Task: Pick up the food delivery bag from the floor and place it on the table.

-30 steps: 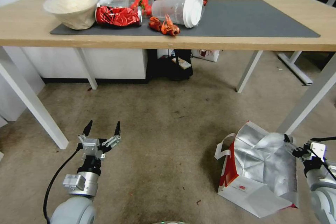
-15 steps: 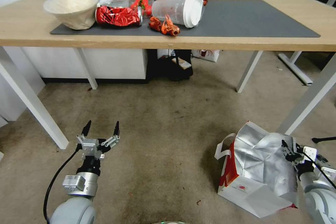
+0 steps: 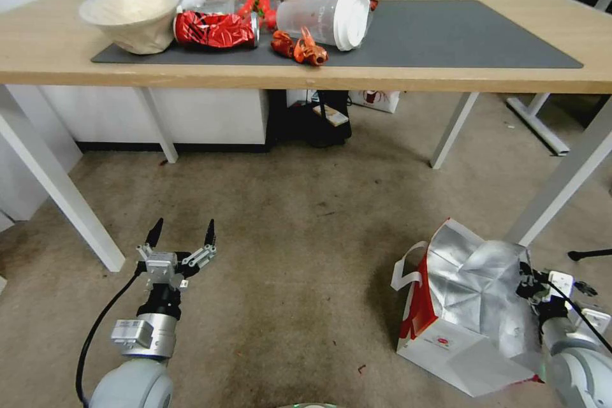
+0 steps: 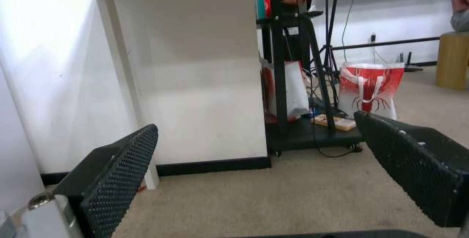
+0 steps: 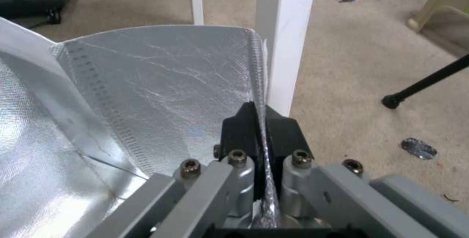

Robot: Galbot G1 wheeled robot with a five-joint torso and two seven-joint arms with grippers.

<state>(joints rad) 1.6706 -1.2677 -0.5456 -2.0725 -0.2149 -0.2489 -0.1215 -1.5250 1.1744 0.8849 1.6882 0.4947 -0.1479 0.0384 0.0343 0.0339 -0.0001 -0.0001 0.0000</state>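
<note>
While the bag [image 3: 468,306] sits on the carpet [image 3: 299,255] near the table's [image 3: 319,73] right front leg [image 3: 561,182], the right gripper [image 3: 524,280] is clamped on the bag's foil rim. In the right wrist view, the black fingers [image 5: 244,126] pinch the thin silver edge [image 5: 261,95] between them, just in front of the white leg. Bag mouth gapes open, lining crinkled, white handles [image 3: 405,268] drooping on its left side. Left gripper [image 3: 182,236] hangs low over bare carpet, well apart from the bag, fingers spread wide.
</note>
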